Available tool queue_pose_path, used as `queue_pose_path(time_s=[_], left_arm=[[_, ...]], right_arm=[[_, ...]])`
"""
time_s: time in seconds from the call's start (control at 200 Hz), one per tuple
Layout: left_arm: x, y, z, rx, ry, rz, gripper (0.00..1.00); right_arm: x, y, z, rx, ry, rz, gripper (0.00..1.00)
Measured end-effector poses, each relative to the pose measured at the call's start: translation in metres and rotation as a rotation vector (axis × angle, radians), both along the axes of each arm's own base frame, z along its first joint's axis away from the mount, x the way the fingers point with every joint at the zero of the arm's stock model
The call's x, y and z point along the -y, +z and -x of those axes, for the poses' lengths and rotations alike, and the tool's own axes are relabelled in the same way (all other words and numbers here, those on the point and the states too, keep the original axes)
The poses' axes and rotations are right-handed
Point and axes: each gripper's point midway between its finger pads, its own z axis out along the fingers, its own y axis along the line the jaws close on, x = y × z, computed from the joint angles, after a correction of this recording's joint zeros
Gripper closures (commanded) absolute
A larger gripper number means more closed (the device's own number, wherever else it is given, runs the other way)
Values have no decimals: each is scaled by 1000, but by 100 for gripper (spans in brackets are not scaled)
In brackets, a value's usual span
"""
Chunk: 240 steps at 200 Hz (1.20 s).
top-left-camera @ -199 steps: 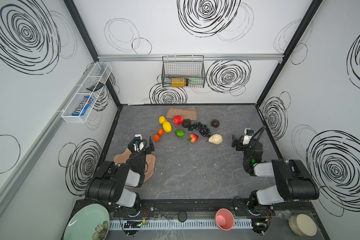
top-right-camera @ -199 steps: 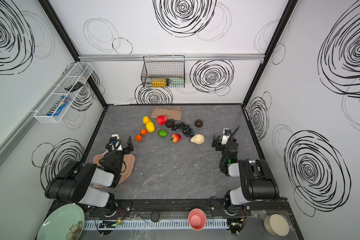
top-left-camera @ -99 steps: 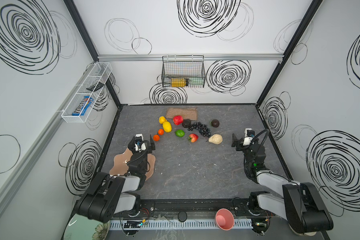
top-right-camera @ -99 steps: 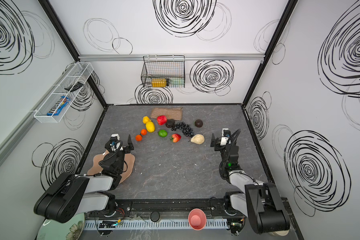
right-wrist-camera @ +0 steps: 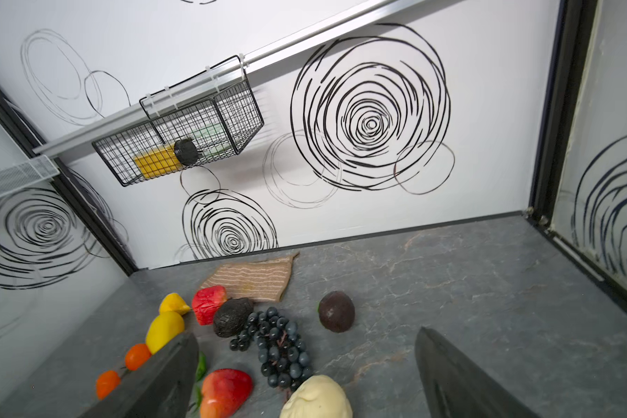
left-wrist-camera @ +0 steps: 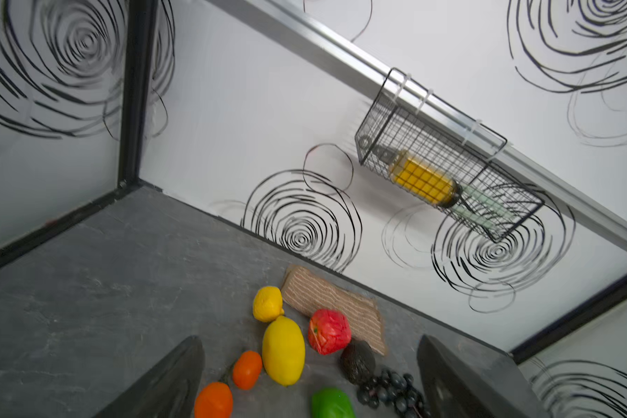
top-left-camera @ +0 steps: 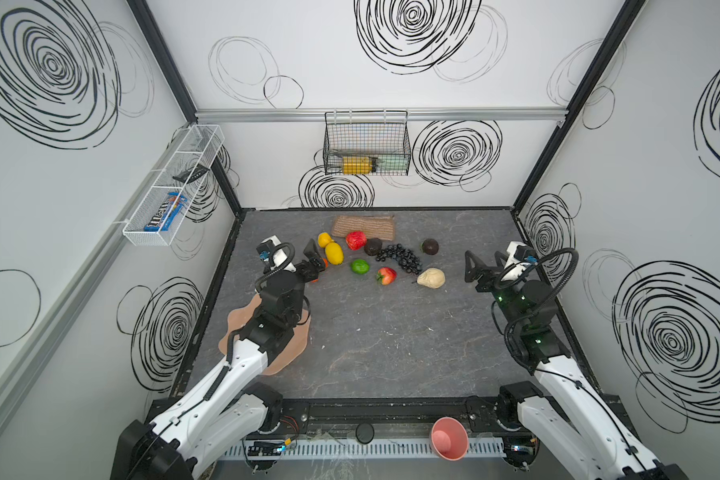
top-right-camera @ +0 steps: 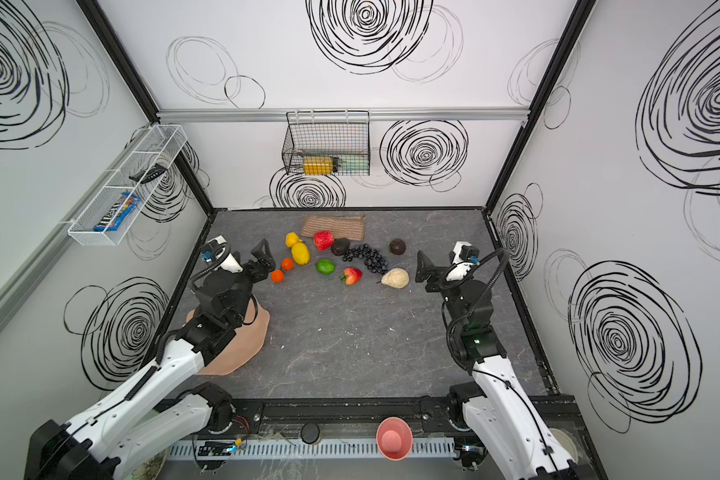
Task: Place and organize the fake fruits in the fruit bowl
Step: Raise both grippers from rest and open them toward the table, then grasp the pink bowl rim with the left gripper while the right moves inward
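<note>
Nothing in the bowl yet: eleven fake fruits (top-left-camera: 334, 252) lie loose toward the far edge of the counter (top-right-camera: 350, 340).
The fruit bowl (top-right-camera: 250, 340) sits by the counter's near-left corner, largely hidden under the left arm (top-right-camera: 175, 365). The part that shows holds no fruit, so I judge the whole job is left to do. Counted: two lemons (top-right-camera: 300, 253), two oranges (top-right-camera: 287, 264), one red apple (top-right-camera: 323, 240), one lime (top-right-camera: 325, 266), one smooth red-and-yellow fruit, two avocados (top-right-camera: 397, 246), one grape bunch (top-right-camera: 364, 257) and one pear (top-right-camera: 395, 277), all just in front of the woven mat (top-right-camera: 333, 226) at the far edge. Beside the oranges the left gripper (top-right-camera: 264, 257) hovers spread and empty, and the right gripper (top-left-camera: 482, 264), likewise spread and empty, hangs near the pear on its right-edge side.
</note>
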Motion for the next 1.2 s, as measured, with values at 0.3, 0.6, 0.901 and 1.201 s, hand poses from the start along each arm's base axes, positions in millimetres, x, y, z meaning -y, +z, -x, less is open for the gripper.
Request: queue_pose_path(time_s=[0.3,0.6,0.901,1.201], left_arm=[[13,-110,44,-433,-144,35,4],[-6,-151,72,-623,-38,-103,4],[16,-198,75,-802,-105,-266,5],[24,-202,80,-821,-94,-409,21]], right_arm=[[-27,-52,36,-218,239,-189,3],[-52,-109,58,-454,345,-286,3],[-71,-136,70,-564,396,-322,3],[-74,-159,75,-632,375,-357,3]])
